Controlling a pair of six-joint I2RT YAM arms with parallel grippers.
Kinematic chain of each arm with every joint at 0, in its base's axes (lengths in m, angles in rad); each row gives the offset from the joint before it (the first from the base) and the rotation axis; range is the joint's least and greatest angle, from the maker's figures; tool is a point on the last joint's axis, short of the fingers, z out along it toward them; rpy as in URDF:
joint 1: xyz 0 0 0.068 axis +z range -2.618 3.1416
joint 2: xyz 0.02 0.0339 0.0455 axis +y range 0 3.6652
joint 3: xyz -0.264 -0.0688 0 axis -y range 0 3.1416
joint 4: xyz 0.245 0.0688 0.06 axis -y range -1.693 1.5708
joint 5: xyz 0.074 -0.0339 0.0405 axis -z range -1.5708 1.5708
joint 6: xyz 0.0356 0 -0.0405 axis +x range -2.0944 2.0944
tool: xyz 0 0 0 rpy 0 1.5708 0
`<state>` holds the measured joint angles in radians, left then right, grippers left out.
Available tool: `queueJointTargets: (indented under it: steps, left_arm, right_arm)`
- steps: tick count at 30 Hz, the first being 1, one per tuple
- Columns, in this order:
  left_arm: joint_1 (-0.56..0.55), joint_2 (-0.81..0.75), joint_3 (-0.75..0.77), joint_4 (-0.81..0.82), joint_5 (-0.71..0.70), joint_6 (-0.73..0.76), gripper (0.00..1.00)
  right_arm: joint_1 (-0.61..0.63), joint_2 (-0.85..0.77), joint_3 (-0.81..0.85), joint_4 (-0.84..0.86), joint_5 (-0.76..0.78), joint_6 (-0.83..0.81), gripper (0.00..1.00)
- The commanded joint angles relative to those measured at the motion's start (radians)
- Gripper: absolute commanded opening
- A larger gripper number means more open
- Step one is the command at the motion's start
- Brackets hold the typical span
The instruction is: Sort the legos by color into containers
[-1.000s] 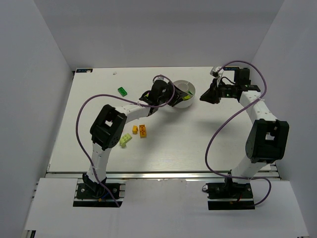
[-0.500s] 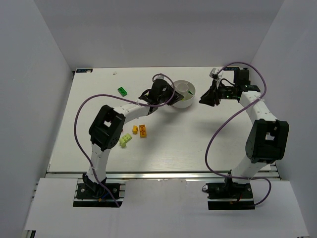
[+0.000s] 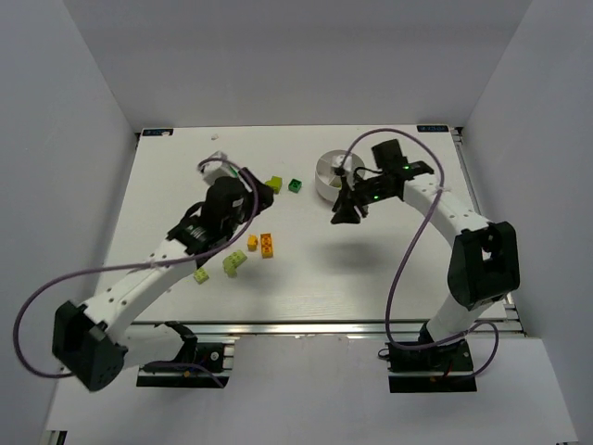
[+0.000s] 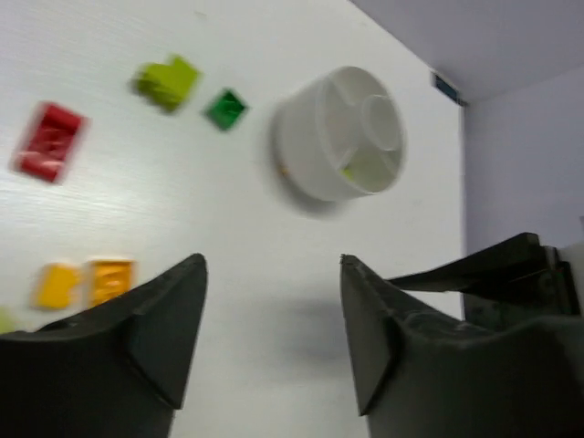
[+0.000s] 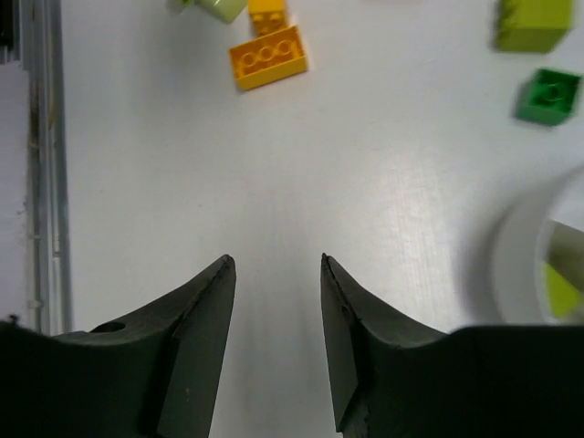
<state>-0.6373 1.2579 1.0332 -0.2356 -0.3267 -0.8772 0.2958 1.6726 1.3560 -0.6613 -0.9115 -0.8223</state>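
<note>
Left wrist view: all soft with blur. Red brick (image 4: 50,141), up and left of the left claw (image 4: 271,263): studs can't be made out. White dish (image 4: 342,132) ahead of the claw: lime piece (image 4: 354,168) in a near wedge, shape unclear.

Right wrist view: dish, right of the right claw (image 5: 276,260), cut by the frame edge, rim blurred. Lime brick (image 5: 534,20) and yellow brick (image 5: 266,13), far ahead, cut by the top edge.

Top view: dish partly behind the right arm (image 3: 417,190); contents too small to read.
</note>
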Motion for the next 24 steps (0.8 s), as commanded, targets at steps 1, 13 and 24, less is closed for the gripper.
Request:
queueJointTargets:
  steps: [1,13,24]
  left_arm:
    - [0.014,-0.180,-0.142,-0.217,-0.192,-0.035,0.75]
    - [0.016,-0.600,-0.222,-0.599,-0.361,-0.123,0.76]
    - [0.016,-0.621,-0.234,-0.685,-0.230,-0.259,0.39]
  right_arm:
    - [0.149,0.006,-0.032,0.092,0.176,0.248,0.48]
    - [0.495,0.202,0.204,0.141,0.041,0.507,0.75]
    - [0.490,0.196,0.199,0.394,0.205,0.124,0.80]
